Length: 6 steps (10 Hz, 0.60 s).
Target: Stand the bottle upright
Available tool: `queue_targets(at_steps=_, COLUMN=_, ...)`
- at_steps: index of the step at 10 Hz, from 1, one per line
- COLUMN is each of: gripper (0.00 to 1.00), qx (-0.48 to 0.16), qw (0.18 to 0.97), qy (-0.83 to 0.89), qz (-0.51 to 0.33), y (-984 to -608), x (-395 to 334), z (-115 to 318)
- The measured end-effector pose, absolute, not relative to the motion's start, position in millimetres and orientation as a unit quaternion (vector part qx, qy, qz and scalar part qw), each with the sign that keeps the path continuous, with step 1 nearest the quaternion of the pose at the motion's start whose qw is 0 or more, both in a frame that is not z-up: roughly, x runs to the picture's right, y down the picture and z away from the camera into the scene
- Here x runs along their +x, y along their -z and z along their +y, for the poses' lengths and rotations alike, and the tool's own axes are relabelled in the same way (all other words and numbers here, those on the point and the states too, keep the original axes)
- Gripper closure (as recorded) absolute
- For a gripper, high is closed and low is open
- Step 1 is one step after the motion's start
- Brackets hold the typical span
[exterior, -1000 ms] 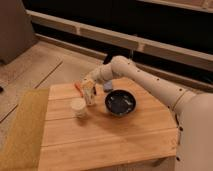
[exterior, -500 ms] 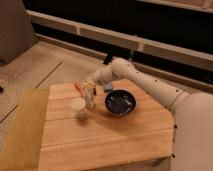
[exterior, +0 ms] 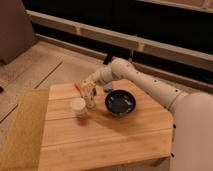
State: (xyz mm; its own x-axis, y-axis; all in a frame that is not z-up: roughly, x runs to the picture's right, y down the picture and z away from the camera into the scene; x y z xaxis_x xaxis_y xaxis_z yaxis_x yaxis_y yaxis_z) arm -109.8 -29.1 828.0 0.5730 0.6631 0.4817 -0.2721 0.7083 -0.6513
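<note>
I am holding my gripper point(exterior: 89, 88) over the now-upright bottle point(exterior: 90, 100), left of the bowl point(exterior: 120, 102); grip indiscernible.

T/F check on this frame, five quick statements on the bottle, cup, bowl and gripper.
1. The gripper is at the bottle, between the cup and the bowl. True.
2. The bottle lies flat on the table. False: it stands roughly upright on the wooden table.
3. The white cup sits to the left of the bottle in the camera view. True.
4. The dark bowl is stacked on the cup. False: it rests on the table, apart from the cup, on the bottle's other side.
5. The arm reaches in from the left side of the view. False: it comes in from the right.
</note>
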Motion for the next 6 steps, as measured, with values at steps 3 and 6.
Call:
queue_targets(at_steps=3, gripper=0.3, qx=-0.263, qw=0.846, qy=-0.278, qz=-0.372, y=-828.3, x=-109.4, z=-30.6)
queue_targets(at_steps=6, gripper=0.3, qx=-0.262, qw=0.848, qy=-0.269, qz=-0.375, y=-825.7, x=-111.0, z=-31.0)
